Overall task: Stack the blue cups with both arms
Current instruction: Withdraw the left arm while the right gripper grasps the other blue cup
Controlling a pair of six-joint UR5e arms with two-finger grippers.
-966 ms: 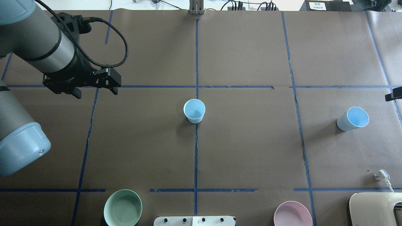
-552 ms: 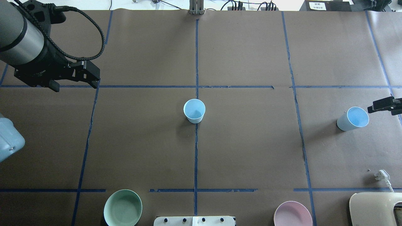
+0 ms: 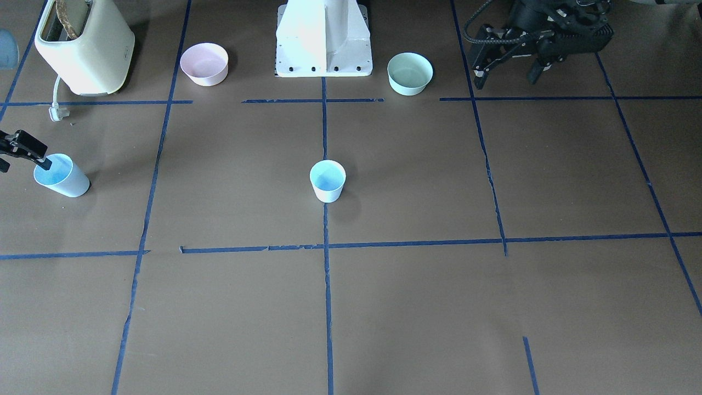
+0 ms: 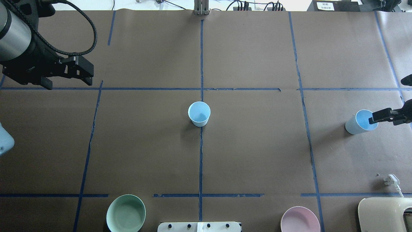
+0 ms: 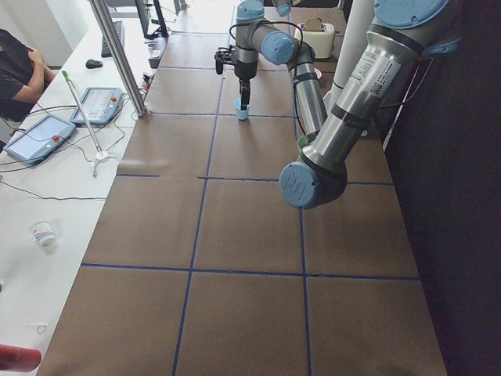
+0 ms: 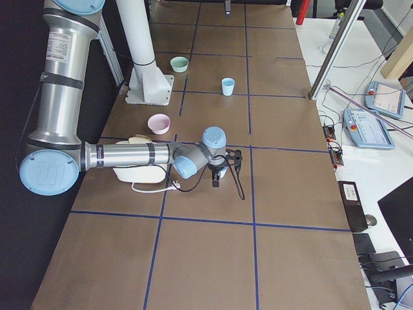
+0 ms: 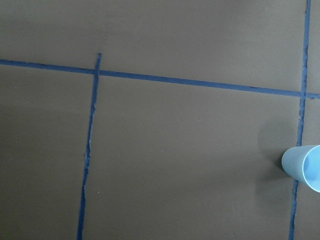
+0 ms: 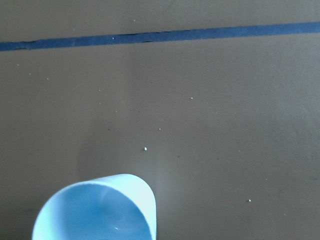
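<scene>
One blue cup [image 4: 199, 113] stands upright on the table's centre line; it also shows in the front view [image 3: 328, 180], the left side view [image 5: 242, 112] and at the right edge of the left wrist view [image 7: 305, 167]. The other blue cup [image 4: 358, 124] stands far right, also seen in the front view [image 3: 57, 176] and the right wrist view [image 8: 95, 212]. My right gripper [image 4: 386, 100] is open; one finger [image 4: 383, 116] shows over that cup's mouth, and I cannot tell whether it touches. My left gripper [image 4: 69, 82] is open and empty, far left, away from both cups.
A mint-green bowl [image 4: 125, 213] and a pink bowl [image 4: 300, 220] sit near the robot's side, either side of the white pedestal base [image 4: 199, 226]. A cream toaster [image 4: 384, 214] with its plug [image 4: 392, 180] lies near the right cup.
My left arm has drawn back to the left with its gripper open. My right gripper has come in from the right edge until a finger is over the right cup. Both cups stayed put.
</scene>
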